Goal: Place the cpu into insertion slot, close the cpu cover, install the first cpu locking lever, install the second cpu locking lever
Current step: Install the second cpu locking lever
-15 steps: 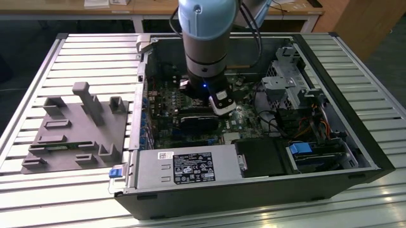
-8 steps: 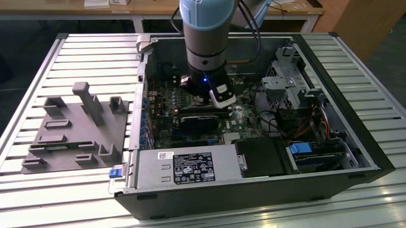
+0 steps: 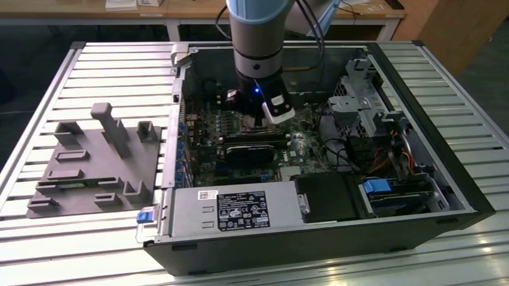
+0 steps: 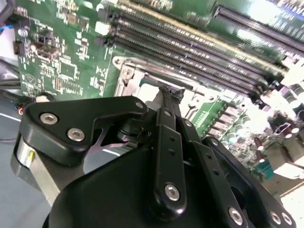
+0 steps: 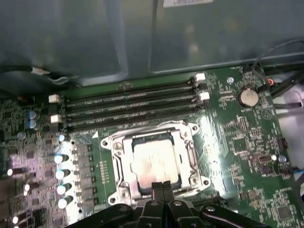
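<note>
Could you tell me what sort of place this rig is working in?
Probably a lab or workshop bench: an opened desktop computer case lies on a slatted metal table, with wooden desks behind it.

Exterior view looks down; both wrist views closely share, seemingly, the socket (image 5: 154,164).

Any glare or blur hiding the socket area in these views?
First wrist view: bright glare washes over the cpu top and the board beside the cpu cover. Second wrist view: the claw looms dark in front of the socket, and the far corner is blown out. Exterior view: the case interior is dim.
</note>
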